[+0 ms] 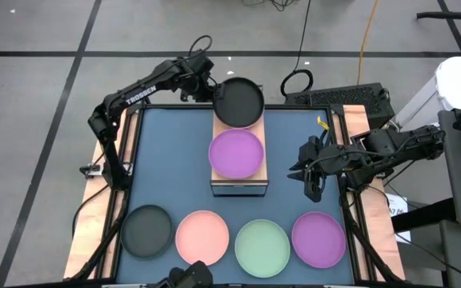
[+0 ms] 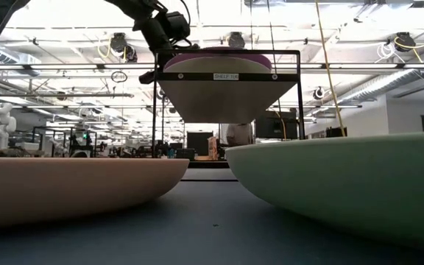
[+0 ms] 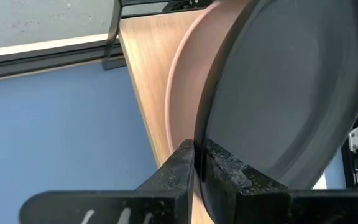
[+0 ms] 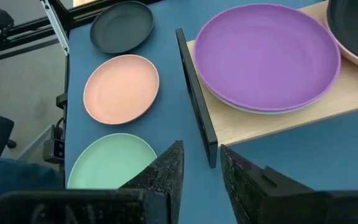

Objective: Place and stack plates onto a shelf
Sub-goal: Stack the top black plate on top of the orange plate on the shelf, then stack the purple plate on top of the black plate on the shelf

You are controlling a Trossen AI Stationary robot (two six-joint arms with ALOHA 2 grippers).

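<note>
The shelf [image 1: 238, 185] stands mid-mat. On its near half a purple plate [image 1: 236, 154] lies on a pale blue plate [image 4: 253, 109]. Over its far half is a black plate [image 1: 238, 102], above a pink plate [image 3: 180, 106] that rests on the wood. My left gripper [image 1: 214, 91] is shut on that black plate's rim. My right gripper [image 1: 310, 181] hovers open to the right of the shelf and touches nothing. Along the mat's near edge lie a black plate [image 1: 146, 230], a pink plate [image 1: 202, 238], a mint green plate [image 1: 262, 246] and a purple plate [image 1: 318, 238]. My left gripper pinches the black plate's rim [image 3: 199, 163] at the plate's left edge, one finger [image 3: 180, 167] on the outside and the other [image 3: 224, 168] on the inner face. The fingers come steeply down from the table's far left. The plate is tilted over the pink plate; whether the two touch I cannot tell.
A dark blue mat [image 1: 166, 160] covers the table inside a dark frame. The mat is bare left of the shelf and between the shelf and the near row of plates. Cables and a keyboard [image 1: 338, 98] lie past the far edge.
</note>
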